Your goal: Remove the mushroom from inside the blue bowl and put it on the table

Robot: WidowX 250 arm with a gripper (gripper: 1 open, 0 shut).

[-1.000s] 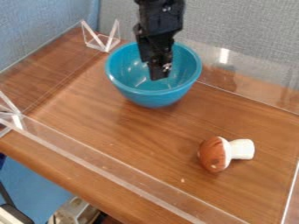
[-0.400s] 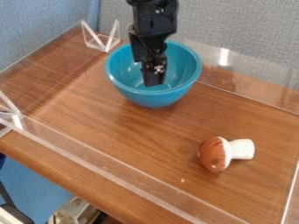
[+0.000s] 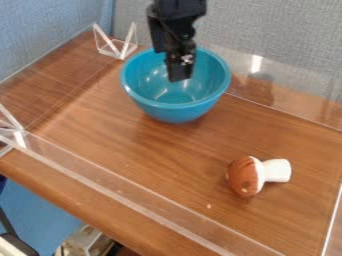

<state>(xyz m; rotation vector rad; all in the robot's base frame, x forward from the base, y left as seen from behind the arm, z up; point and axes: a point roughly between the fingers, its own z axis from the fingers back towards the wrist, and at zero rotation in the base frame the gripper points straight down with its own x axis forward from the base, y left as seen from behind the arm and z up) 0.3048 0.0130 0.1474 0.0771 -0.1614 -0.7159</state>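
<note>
The mushroom (image 3: pixel 254 174), with a reddish-brown cap and a white stem, lies on its side on the table (image 3: pixel 120 130) near the front right. The blue bowl (image 3: pixel 158 104) stands at the back middle, and the part of its inside that shows holds nothing. My gripper (image 3: pixel 179 70) hangs pointing straight down over the bowl's middle, its dark fingertips at about rim height. The fingers stand a little apart, open, with nothing between them. The gripper hides part of the bowl's far inside wall.
Low clear acrylic walls (image 3: pixel 80 170) run around the tabletop. A clear triangular bracket (image 3: pixel 115 42) stands at the back left corner and another (image 3: pixel 11 130) at the left edge. Bare wood lies between the bowl and the mushroom.
My gripper has risen a little out of the bowl. The mushroom and the bowl have stayed where they were.
</note>
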